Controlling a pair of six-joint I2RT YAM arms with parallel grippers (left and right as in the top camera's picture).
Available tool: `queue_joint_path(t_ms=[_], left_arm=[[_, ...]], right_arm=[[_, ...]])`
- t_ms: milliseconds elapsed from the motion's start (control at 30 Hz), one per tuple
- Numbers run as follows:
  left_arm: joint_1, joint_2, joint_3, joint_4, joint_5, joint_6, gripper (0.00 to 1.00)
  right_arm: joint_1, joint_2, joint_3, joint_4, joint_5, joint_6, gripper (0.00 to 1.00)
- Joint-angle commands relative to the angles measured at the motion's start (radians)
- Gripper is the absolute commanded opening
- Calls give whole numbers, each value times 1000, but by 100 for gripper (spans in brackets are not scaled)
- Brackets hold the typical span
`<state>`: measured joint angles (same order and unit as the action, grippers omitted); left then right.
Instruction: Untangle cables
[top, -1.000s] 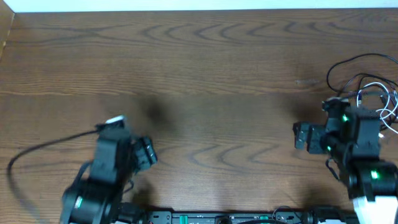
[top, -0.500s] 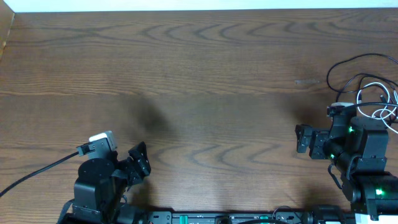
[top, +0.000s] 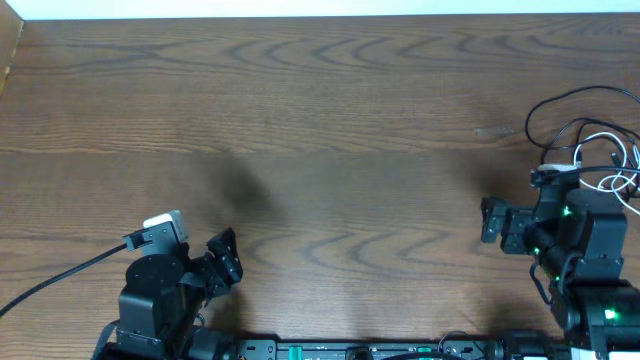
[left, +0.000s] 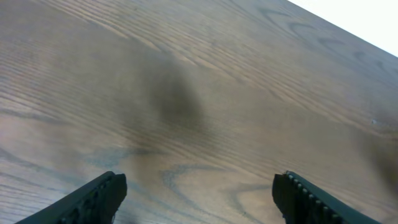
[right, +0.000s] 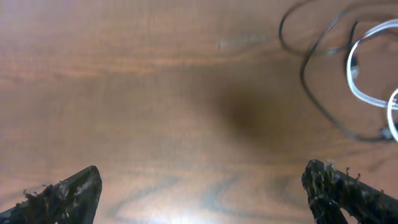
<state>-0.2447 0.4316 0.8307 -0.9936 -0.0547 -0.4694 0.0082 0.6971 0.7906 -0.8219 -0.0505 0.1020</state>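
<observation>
We log the cables (top: 590, 140), seemingly crossed, ahead-right of the right gripper (right: 202, 190), its jaws spread empty; left gripper (left: 199, 193), likewise spread, sits well apart.

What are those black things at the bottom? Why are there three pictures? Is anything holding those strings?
Those black things are two robot arms. Each ends in a gripper, like a hand with two fingers: the left gripper and the right gripper. One picture comes from a camera above the wooden table. The other two come from little cameras on the wrists, so dark fingers poke in at the bottom corners. The strings are thin cables, one white and the others black, lying in loops near the table's right edge. Both grippers are open and hold nothing.
</observation>
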Motion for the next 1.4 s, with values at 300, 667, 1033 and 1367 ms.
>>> queue_joint_path(t_ms=[300, 667, 1033, 1367], left_arm=[[2, -3, -7, 0, -2, 1, 80], [2, -3, -7, 0, -2, 1, 80], [2, -3, -7, 0, -2, 1, 80], [2, -3, -7, 0, -2, 1, 80]], right_arm=[[55, -361, -359, 484, 15, -6, 99], [81, -610, -636, 792, 15, -6, 99], [92, -692, -785, 1021, 71, -14, 99], [111, -692, -785, 965, 66, -217, 99]])
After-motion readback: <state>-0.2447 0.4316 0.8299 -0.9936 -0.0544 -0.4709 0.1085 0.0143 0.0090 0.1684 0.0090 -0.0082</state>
